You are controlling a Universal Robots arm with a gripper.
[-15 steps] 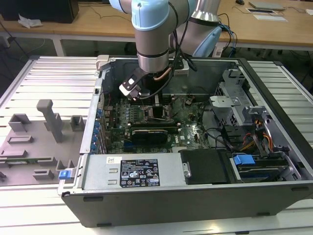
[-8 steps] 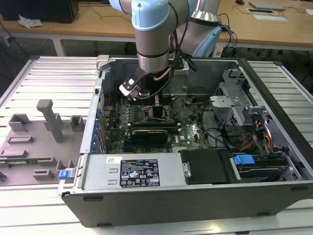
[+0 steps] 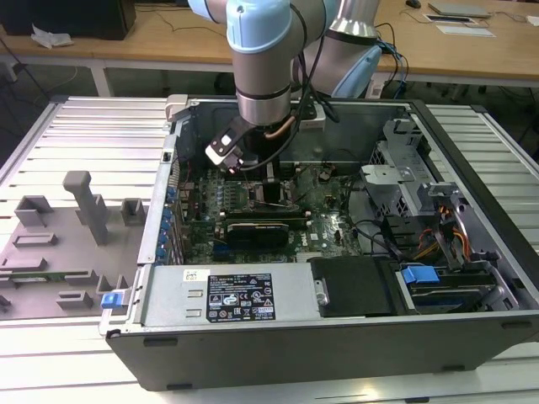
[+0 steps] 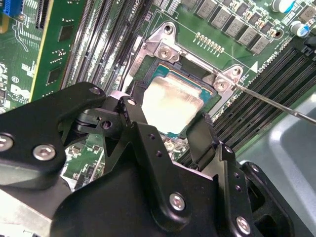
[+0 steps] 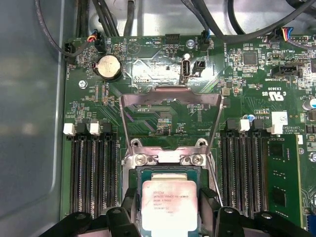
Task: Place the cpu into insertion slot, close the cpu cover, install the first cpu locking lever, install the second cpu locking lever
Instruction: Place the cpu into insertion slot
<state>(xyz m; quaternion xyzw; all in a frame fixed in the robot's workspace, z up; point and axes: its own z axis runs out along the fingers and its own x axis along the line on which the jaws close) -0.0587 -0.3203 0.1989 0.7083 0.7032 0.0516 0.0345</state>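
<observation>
Gripper (image 5: 169,210) open around cpu (image 5: 169,200) edges, cpu sitting in slot (image 5: 148,174), at 10 o'clock from case (image 3: 278,332) centre in the exterior view. Cover (image 5: 170,96) stands raised. I judge: keep my open gripper level, lift clear without dragging.

Pale silver-grey on top of the small flat square cpu chip (image 5: 169,203), with tiny dark print and a blue-green rim. Deep green all over the wide flat circuit board (image 5: 163,111), dotted with thin white marks, and plain black on the long narrow plastic memory slots (image 5: 91,168). Shiny silver-grey on the thin square metal cpu cover (image 5: 170,97), light blue on the round robot arm (image 3: 265,42).
</observation>
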